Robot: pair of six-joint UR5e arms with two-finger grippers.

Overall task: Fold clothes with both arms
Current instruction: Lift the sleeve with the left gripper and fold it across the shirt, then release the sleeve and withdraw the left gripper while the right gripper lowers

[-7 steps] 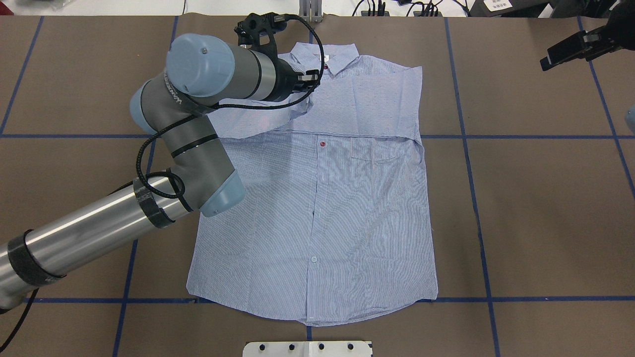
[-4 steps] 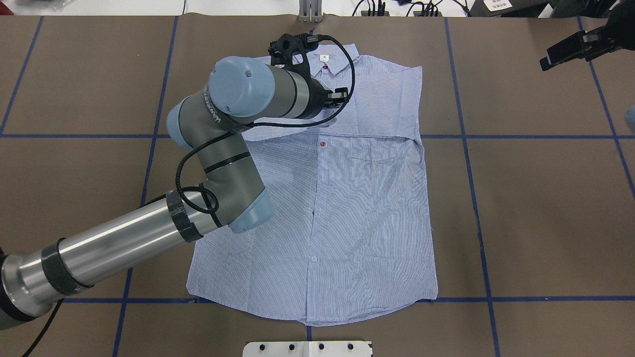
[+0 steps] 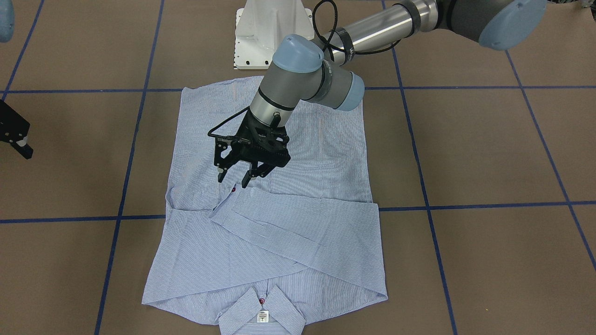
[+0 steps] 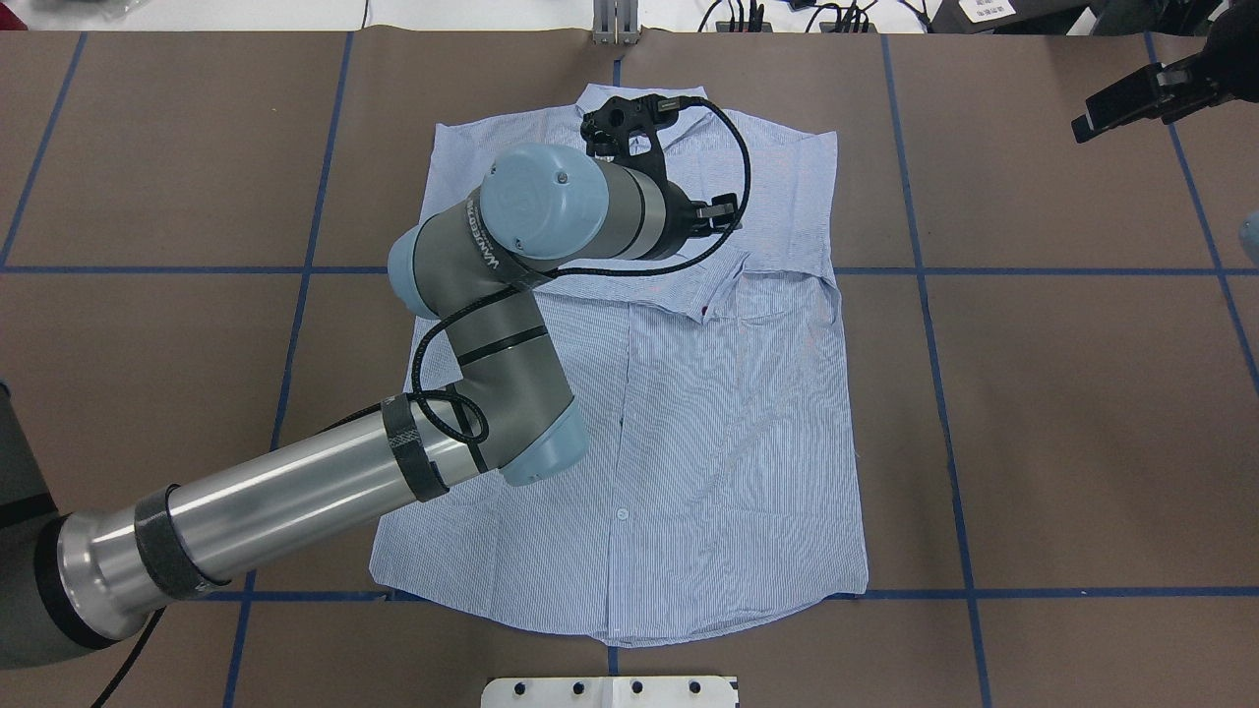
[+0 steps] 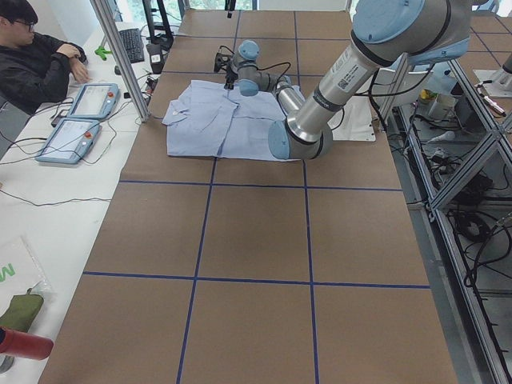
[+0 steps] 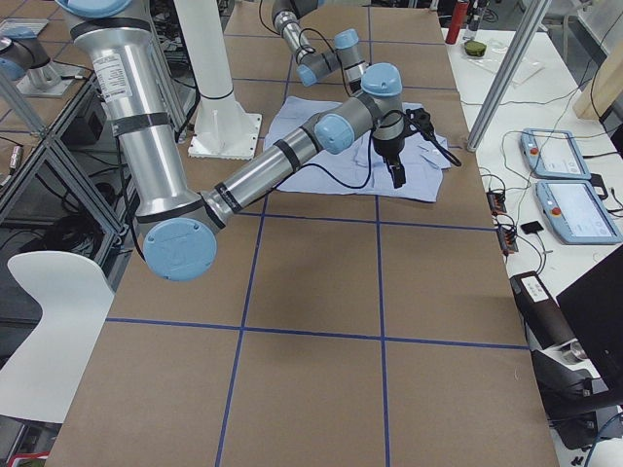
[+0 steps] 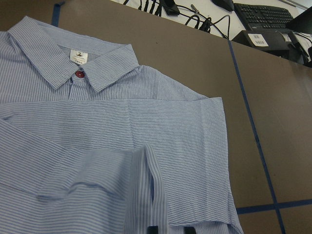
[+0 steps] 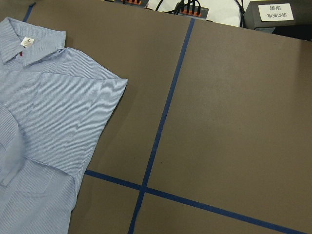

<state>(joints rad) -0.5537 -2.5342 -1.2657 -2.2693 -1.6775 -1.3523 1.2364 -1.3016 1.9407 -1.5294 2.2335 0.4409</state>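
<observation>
Brown paper crossed by blue tape lines covers the tabletop [image 4: 1082,393], and the striped button-up shirt [image 4: 728,442] lies flat at its middle. The shirt's long axis runs from the hem [image 4: 620,629] near the robot's base to the collar [image 3: 260,307] on the far side. Both sleeves are laid across the chest. The left gripper [image 3: 233,181] hangs just above the cuff [image 3: 223,204] of the upper sleeve, jaws parted and gripping nothing. The hem lies back toward the robot from it. The left arm is much the nearer. The right gripper [image 4: 1121,103] sits well off past the shirt's far corner, and its jaws stand wide open. Folding hem to collar probably needs it brought in.
</observation>
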